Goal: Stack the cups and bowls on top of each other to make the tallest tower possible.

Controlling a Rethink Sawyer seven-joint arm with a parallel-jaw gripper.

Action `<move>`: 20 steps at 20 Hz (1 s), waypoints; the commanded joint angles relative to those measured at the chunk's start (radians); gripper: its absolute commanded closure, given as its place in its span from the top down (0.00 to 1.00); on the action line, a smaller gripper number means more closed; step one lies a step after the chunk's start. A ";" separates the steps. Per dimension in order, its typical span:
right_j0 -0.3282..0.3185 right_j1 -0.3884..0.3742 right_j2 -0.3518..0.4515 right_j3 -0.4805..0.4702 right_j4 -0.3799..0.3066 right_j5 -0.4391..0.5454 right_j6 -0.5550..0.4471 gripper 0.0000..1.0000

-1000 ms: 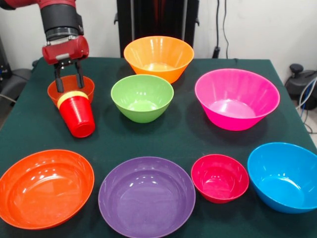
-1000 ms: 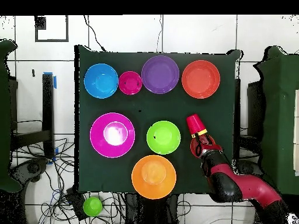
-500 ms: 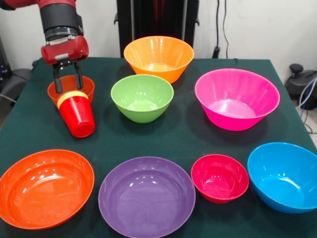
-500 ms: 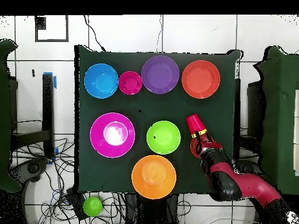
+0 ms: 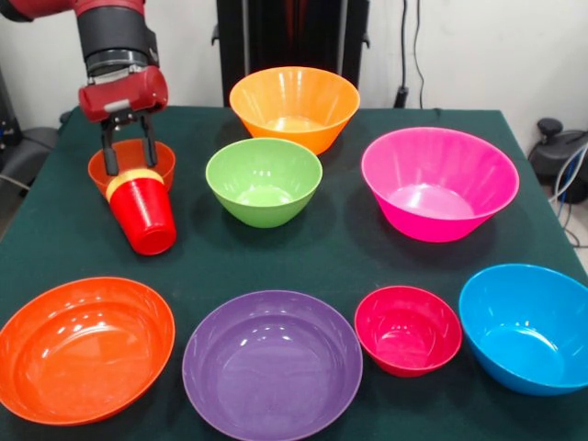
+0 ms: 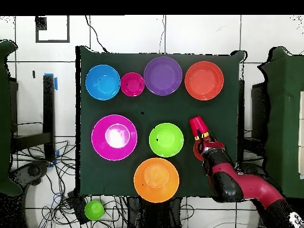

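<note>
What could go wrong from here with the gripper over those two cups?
1. The red cup lies tipped with the yellow cup nested at its rim; a descent could roll the pair away.
2. The open gripper hangs beside the small orange bowl; its fingers may clip that rim.
3. The green bowl sits nearby; a rolling cup could knock it.

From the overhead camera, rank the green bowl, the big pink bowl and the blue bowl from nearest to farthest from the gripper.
1. Green bowl: just left of the gripper.
2. Big pink bowl: farther left, same row.
3. Blue bowl: far top-left corner.
</note>
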 commanded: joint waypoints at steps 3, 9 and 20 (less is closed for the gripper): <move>0.109 0.061 -0.078 -0.102 0.031 -0.008 0.122 1.00; 0.136 0.067 -0.124 -0.091 0.045 -0.023 0.128 1.00; 0.079 0.032 -0.065 -0.063 0.016 0.066 0.092 1.00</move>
